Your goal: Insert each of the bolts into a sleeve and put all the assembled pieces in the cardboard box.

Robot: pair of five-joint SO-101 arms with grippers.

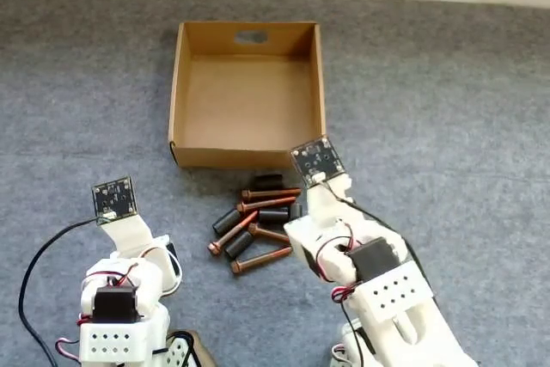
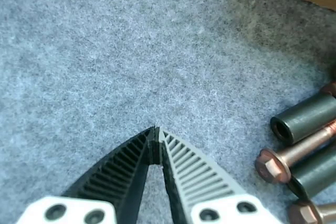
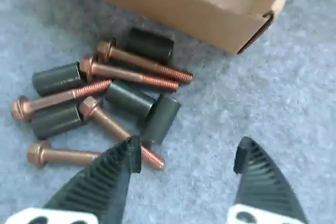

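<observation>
Pile: copper-coloured metal bolts (image 3: 131,75) and dark cylindrical sleeves (image 3: 56,78) tangled, clear of bench edges.
Right hand (image 3: 189,148): spread wide; pick an outlying bolt.
Left hand (image 2: 156,135): clenched, empty.

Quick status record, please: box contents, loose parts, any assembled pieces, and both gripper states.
box: brown cardboard box, open top, no pieces inside
bolts: five copper-coloured hex-head bolts, loose in a pile before the box
sleeves: five dark cylindrical sleeves, mixed into that pile
assembled: none seen
left gripper: shut, over grey carpet beside the pile
right gripper: open, above the pile's edge
</observation>
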